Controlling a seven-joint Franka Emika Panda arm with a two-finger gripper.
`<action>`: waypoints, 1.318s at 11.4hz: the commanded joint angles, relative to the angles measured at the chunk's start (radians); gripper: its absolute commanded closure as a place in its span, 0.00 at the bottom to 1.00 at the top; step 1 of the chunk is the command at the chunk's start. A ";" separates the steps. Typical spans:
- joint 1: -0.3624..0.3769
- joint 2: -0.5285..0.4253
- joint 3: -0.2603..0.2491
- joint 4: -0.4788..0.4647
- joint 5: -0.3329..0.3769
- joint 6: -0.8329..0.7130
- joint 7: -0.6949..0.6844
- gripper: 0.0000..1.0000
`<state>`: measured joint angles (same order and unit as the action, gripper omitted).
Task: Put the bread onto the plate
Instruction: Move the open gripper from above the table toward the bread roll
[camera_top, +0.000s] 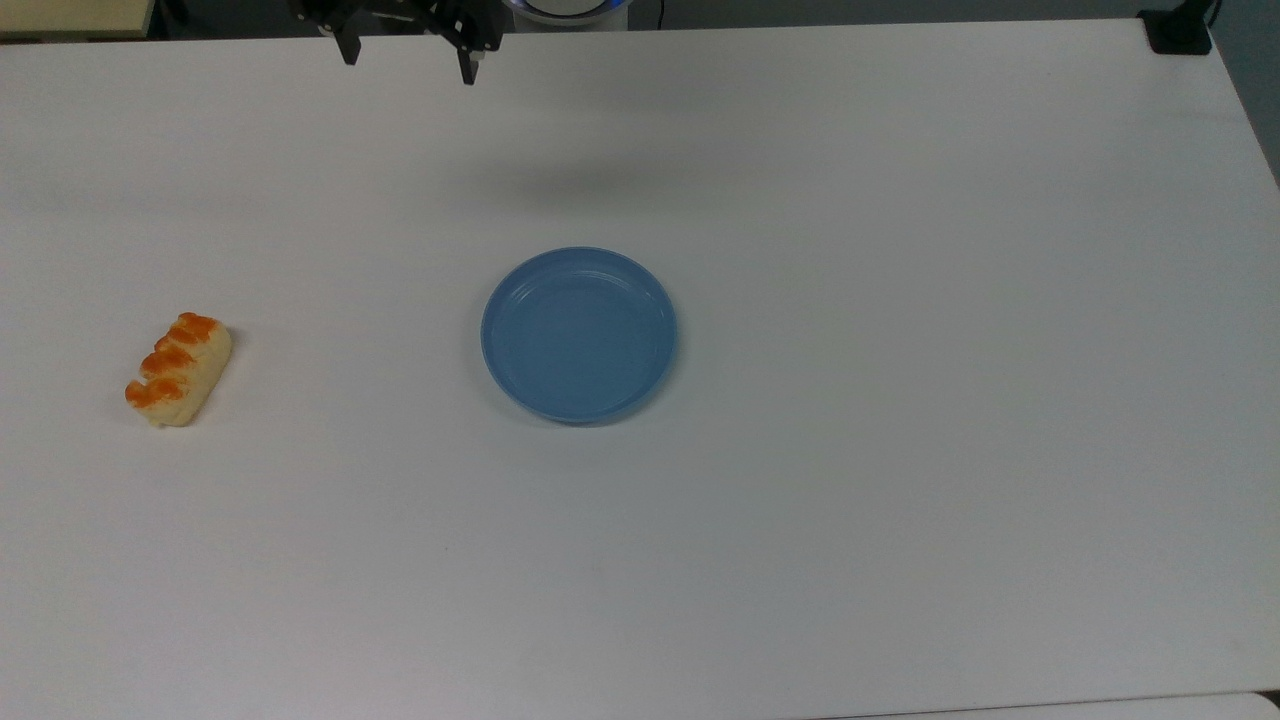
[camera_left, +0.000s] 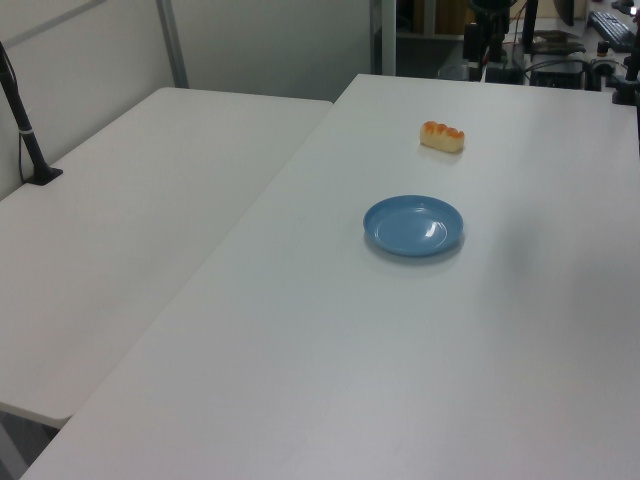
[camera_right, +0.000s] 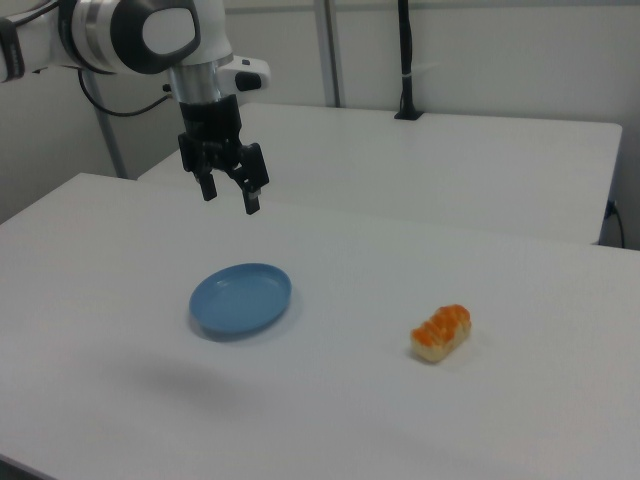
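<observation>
The bread (camera_top: 178, 370), pale yellow with 4 orange glazed bumps, lies on the tabletop (camera_top: 900, 500) apart from the blue plate (camera_top: 579, 334). In the right view the gripper (camera_right: 230, 198) hangs above, jaws open and empty.

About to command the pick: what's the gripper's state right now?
Gripper: open, empty, hanging in the air above the table, apart from the bread.

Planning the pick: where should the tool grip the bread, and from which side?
Grip the bread across its narrow middle, coming from above. It lies flat and oblong on the table, long sides free, well apart from the plate. The open tool probably spans that width.
</observation>
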<state>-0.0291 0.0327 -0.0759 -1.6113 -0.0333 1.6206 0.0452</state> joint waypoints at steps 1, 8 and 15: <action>0.053 -0.008 -0.016 -0.041 -0.019 0.011 -0.004 0.00; 0.054 -0.004 -0.018 -0.042 -0.013 0.033 -0.004 0.00; 0.038 0.174 -0.139 -0.033 -0.007 0.379 -0.113 0.00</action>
<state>0.0038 0.1329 -0.1479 -1.6412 -0.0364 1.8547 -0.0069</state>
